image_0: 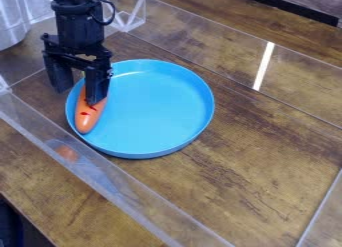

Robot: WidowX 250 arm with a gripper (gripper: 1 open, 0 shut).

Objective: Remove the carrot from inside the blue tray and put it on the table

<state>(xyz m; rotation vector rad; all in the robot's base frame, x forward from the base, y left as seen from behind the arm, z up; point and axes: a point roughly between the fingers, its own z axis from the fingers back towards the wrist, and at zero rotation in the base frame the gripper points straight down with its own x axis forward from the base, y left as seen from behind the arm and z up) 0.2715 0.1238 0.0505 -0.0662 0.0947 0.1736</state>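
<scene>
Orange carrot point(86, 113): lies inside the tray point(167, 96), against its left rim, long axis running from upper right down to lower left, tip toward the near rim; leafy top hidden behind the jaws. Gripper point(79, 83): points straight down, jaws wide and empty, straddling the carrot's upper end, one finger outside the rim by the look of it. Contact: cannot tell. Table point(254, 181): dark glossy planks, bare wood right of tray for set-down.

no text, label or number seems readable anywhere in this small, soft view.
</scene>
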